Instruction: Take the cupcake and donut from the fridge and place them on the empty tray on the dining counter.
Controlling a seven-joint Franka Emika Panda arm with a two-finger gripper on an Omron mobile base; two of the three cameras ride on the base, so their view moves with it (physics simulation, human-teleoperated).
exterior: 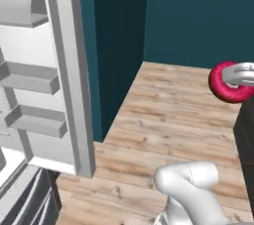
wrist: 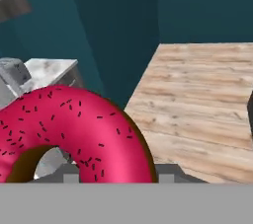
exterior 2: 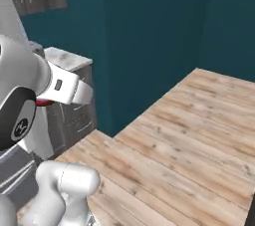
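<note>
Red-pink and shiny, the donut (wrist: 74,129) sits right up close in the hand view, with tiny dark sprinkles on its glaze and a brown inside around its hole. The claw (exterior: 238,76) is closed on the donut and holds it up in the air, above the wooden floor (exterior: 173,120). In the left base view the donut (exterior: 223,86) shows at the right edge, with a pale grey finger (exterior: 239,73) lying across its top. In the right base view just a small red bit of the donut (exterior 2: 44,102) peeks out under the white arm. How wide the claw stands is hard to tell, since the donut hides most of it, but it is tight enough to keep the donut off the floor. The fridge (exterior: 64,70) stands at the left in the left base view, its door swung open, with white shelves on the inside of the door. A dark teal wall (exterior: 198,16) is behind the floor. In the hand view a bit of white-and-grey marble counter (wrist: 49,70) shows at the left, past the donut, beside the teal wall.
</note>
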